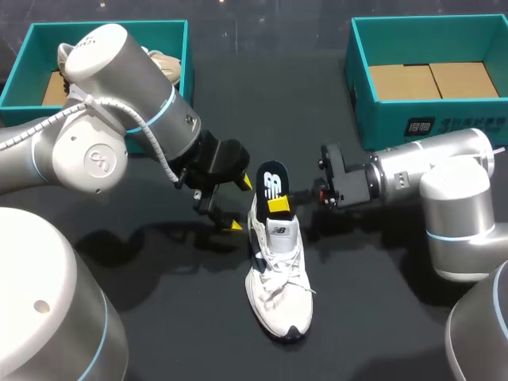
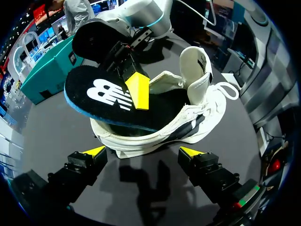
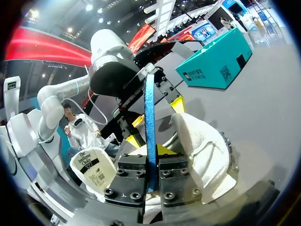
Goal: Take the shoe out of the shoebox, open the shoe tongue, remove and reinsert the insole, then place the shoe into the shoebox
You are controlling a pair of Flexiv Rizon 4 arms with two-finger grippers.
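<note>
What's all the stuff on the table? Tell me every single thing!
sneaker: one, white with dark trim, middle of the table.
insole: one, black with a blue edge, tilted over the sneaker's heel.
left shoebox: one, teal, far left corner.
right shoebox: one, teal, far right corner, brown cardboard inside.
table: one, black, under everything.
left arm: one, silver.
right arm: one, silver.
left tool: one, yellow-tipped, open beside the sneaker.
right tool: one, yellow-tipped, shut on the insole.
</note>
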